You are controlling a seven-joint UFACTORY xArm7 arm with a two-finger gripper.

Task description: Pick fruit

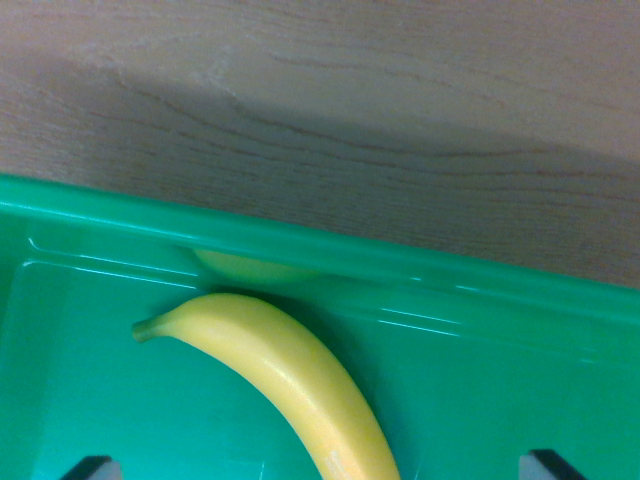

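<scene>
A yellow banana (290, 385) is seen lying on the floor of a green bin (520, 400), just below its far wall. Its long axis runs diagonally — stem tip pointed to the wrist view's left and slightly up, body curving down toward the bottom edge, where it is cut off. A faint yellow reflection is shown in the glossy wall beside it. Beyond the rim, a wooden table (350, 90) is visible. Two dark fingertips (92, 468) are glimpsed at the bottom corners — the gripper (320, 470) is spread wide apart, straddling the banana, nothing clamped.

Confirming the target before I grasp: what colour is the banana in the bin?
Yellow, with a greenish stem tip; the banana shows clearly in the wrist view.
</scene>
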